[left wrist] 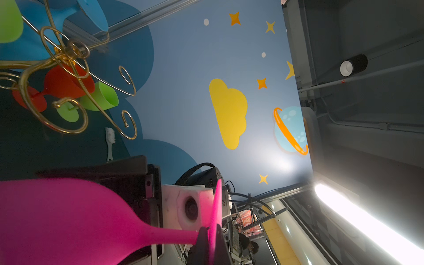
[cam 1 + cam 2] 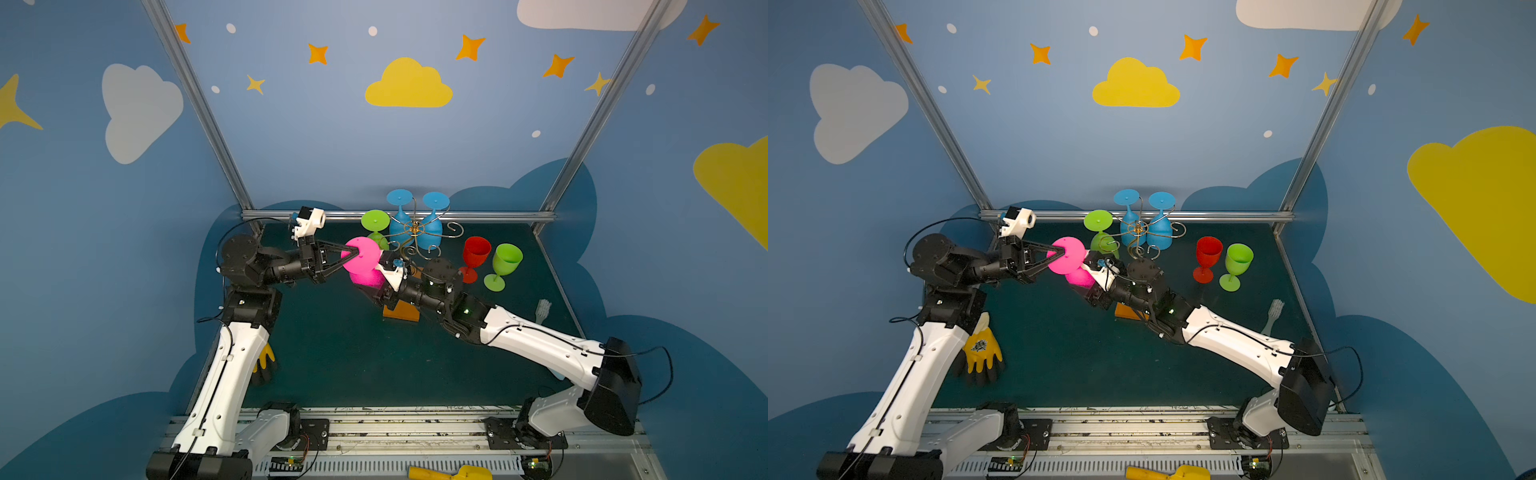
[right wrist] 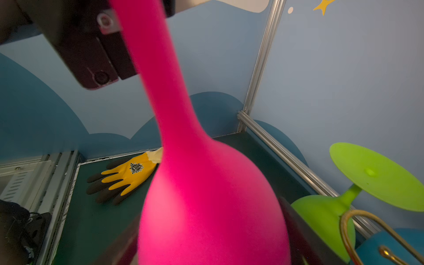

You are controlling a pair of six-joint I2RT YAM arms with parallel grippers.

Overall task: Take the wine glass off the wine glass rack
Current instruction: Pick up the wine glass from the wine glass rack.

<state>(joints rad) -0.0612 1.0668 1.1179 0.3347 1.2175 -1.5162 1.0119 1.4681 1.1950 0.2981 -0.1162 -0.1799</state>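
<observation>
A pink wine glass (image 2: pixel 362 254) hangs upside down, foot up, just left of the wine glass rack (image 2: pixel 415 227), a gold wire stand on an orange wooden base (image 2: pixel 401 314). My left gripper (image 2: pixel 355 250) is shut on the rim of the pink foot (image 1: pixel 216 206), seen edge-on in the left wrist view. My right gripper (image 2: pixel 375 290) reaches in from the right. Its dark fingers (image 3: pixel 302 229) flank the pink bowl (image 3: pixel 211 218) closely on both sides; contact is too blurred to judge. The pink glass is apart from the scroll arms (image 1: pixel 66 55).
Two blue glasses (image 2: pixel 415 232) and a green one (image 2: pixel 376 222) hang upside down on the rack. A red glass (image 2: pixel 476 253) and a green glass (image 2: pixel 506 262) stand upright to the right. A white brush (image 2: pixel 542 311) lies at the right edge, a yellow glove (image 2: pixel 982 349) at the left.
</observation>
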